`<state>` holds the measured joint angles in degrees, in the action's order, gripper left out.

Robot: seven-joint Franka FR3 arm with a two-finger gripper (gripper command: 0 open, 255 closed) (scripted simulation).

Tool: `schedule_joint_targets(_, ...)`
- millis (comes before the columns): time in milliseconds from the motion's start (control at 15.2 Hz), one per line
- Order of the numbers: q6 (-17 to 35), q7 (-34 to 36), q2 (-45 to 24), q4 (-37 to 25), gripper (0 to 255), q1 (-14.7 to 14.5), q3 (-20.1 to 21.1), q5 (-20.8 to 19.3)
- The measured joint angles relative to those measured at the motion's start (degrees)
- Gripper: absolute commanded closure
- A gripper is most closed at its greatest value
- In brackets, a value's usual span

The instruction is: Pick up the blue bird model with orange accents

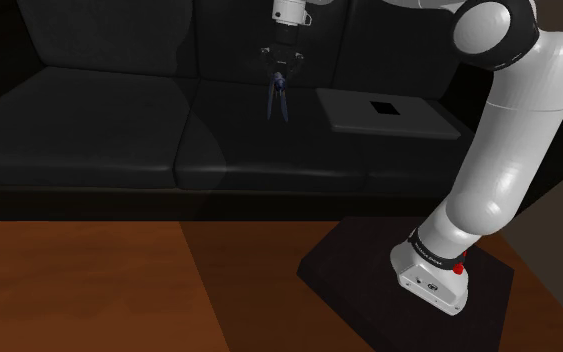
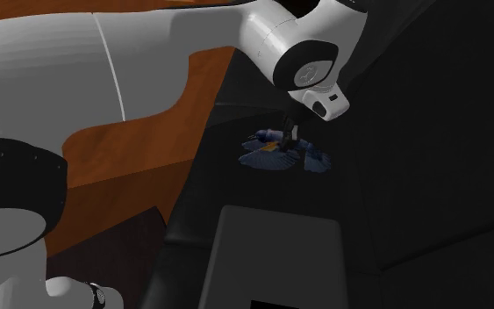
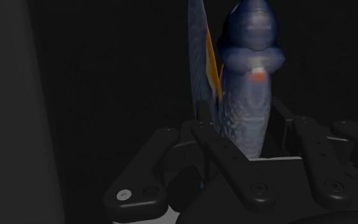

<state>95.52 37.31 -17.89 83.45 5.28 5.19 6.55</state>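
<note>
Wrist view: the gripper was seen clamped on the blue bird model, with one black finger pressed against its body and the other close on the opposite side. The bird's body was seen running away from the palm, scaled blue, with a small orange patch near the far end. One thin wing, edged in orange, was seen standing alongside the body. Only dark upholstery was made out behind it.

Shoulder view: the dark stand was seen nearest, set on a brown wooden floor. The white arm was seen rising from it and bending over toward this view's upper left. Past the floor, a black sofa was seen across the frame. The gripper was pointed down over the seat cushions, near the backrest, with the bird hanging lengthwise below it. Whether the bird was clear of the cushion could not be told. A flat grey slab with a black square on top was seen lying on the seat, to the bird's right in this view and apart from it.

Second exterior view: the arm was seen nearest, then the slab, then the bird with blue wings spread under the gripper.
</note>
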Motion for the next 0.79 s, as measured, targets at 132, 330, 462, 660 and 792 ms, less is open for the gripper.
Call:
schedule_joint_targets(132,0.0,0.0,0.0,0.0,255,0.0,0.0,0.0)
schedule_joint_targets(330,-0.5,0.1,-0.2,-0.7,255,0.0,0.0,0.0)
schedule_joint_targets(462,-1.7,0.2,-0.3,-2.0,255,0.0,0.0,0.0)
schedule_joint_targets(660,-3.9,0.5,-0.6,-4.4,255,0.0,0.0,-0.1)
schedule_joint_targets(792,-5.7,0.7,-0.9,-6.6,255,0.0,0.0,-0.1)
